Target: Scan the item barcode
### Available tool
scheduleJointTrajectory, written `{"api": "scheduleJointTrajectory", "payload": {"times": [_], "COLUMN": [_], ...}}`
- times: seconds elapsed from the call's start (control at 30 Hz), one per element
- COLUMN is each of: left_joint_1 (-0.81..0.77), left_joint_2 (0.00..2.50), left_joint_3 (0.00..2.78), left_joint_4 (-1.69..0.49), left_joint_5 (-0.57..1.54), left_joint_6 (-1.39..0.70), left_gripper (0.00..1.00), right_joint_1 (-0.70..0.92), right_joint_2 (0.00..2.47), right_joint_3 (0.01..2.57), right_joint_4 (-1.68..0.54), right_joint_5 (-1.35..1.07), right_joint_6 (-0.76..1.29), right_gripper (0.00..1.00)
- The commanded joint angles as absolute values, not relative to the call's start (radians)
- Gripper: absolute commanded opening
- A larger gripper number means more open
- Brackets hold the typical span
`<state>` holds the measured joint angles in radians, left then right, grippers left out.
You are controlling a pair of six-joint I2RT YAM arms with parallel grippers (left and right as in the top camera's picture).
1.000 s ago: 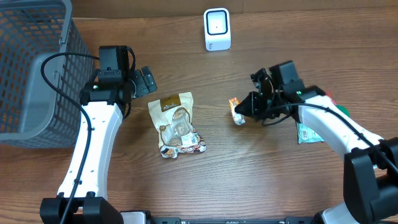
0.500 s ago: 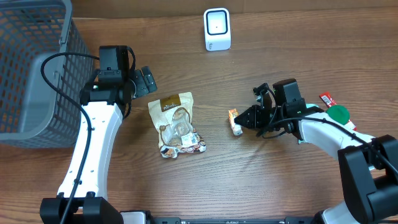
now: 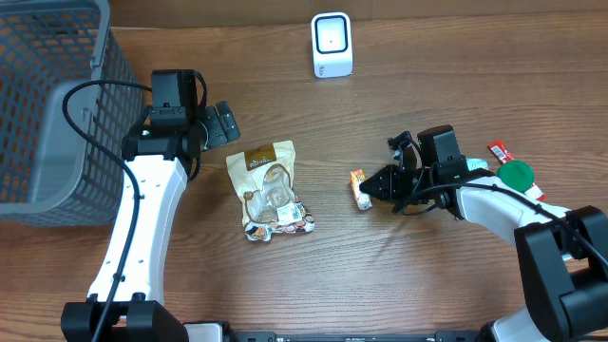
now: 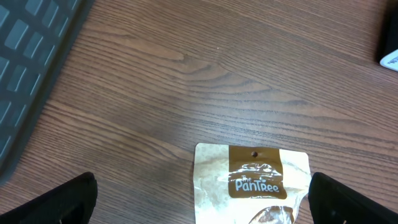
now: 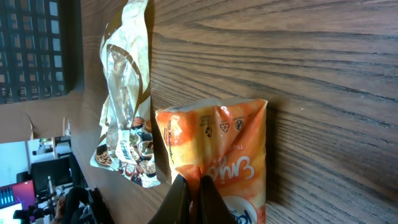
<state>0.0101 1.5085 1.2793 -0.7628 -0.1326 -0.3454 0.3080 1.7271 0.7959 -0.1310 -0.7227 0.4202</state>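
Note:
A small orange snack packet lies low over the wood right of centre. My right gripper is shut on it, the dark fingers pinching a fold of its edge. The white barcode scanner stands at the back centre, well away from the packet. My left gripper hangs open at the left, just behind the top of a beige nut pouch, with nothing between its fingers.
A grey plastic basket fills the back left corner. Behind my right arm lie a green-capped item, a red wrapper and a pale green packet. The table is brown wood.
My right gripper has carried the orange packet down and slightly toward the front, then nearly settled. The left arm has not moved.

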Motion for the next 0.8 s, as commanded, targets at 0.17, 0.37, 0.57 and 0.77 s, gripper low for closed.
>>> {"api": "scheduleJointTrajectory", "payload": {"times": [0.17,0.37,0.57,0.77], "left_joint_1": [0.013,0.013,0.013,0.013], "left_joint_2": [1.517,1.517,1.517,1.517], "left_joint_3": [1.290,1.290,1.290,1.290], "left_joint_4": [-0.759,-0.759,-0.759,-0.759], "left_joint_5": [-0.144,-0.144,-0.144,-0.144], "left_joint_6": [-0.352,-0.352,-0.352,-0.352], "left_gripper": [1.00,1.00,1.00,1.00], "right_joint_1": [0.308,0.308,0.308,0.308], "right_joint_2": [1.730,1.730,1.730,1.730], "right_joint_3": [0.786,0.784,0.784,0.784], "right_joint_4": [-0.125,-0.129,-0.152,-0.166], "right_joint_5": [-0.714,-0.714,-0.651,-0.640], "right_joint_6": [0.419,0.419,0.419,0.419], "right_gripper": [0.04,0.04,0.04,0.04]}}
